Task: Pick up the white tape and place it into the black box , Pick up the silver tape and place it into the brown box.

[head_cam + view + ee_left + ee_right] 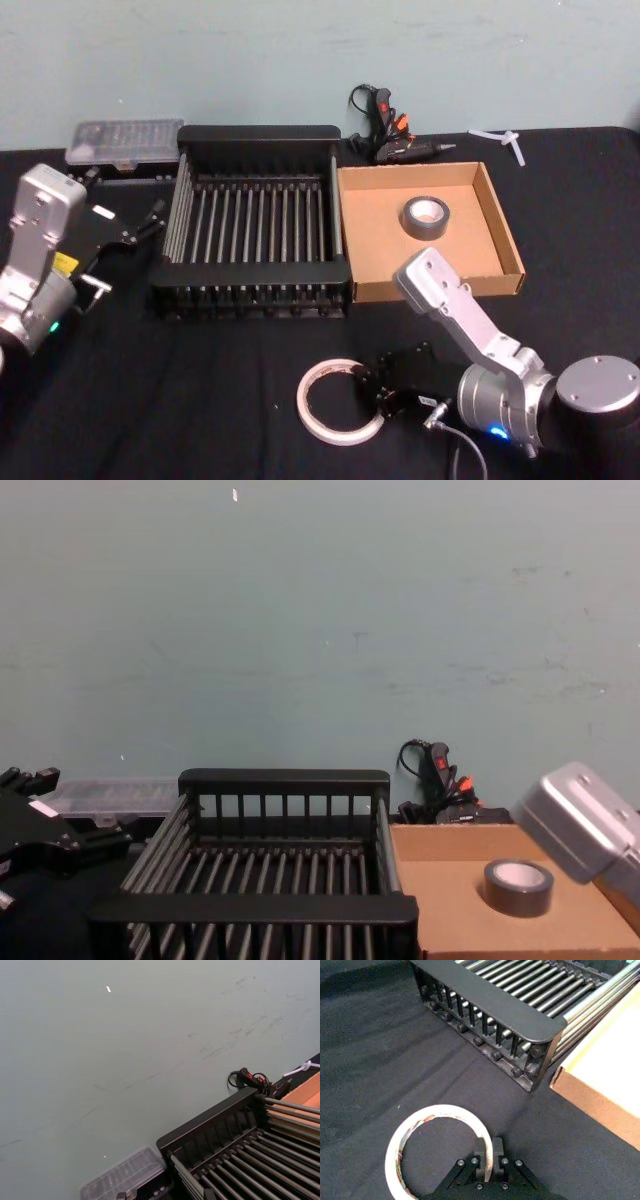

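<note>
The white tape (312, 383) lies flat on the black cloth in front of the black box (260, 135). My right gripper (372, 385) is shut on its rim; in the right wrist view the two fingers (481, 1157) pinch the white tape (440, 1110) from inside and outside. The silver tape (425, 232) lies on the floor of the brown box (380, 230), which stands just right of the black box. From the chest, the silver tape (518, 890) shows low on the right. My left gripper (128, 238) is open and parked left of the black box.
A clear plastic case (125, 145) sits behind the black box at the left. A black glue gun with cables (385, 125) lies behind the brown box, and a small white piece (500, 138) farther right. Open cloth lies along the front.
</note>
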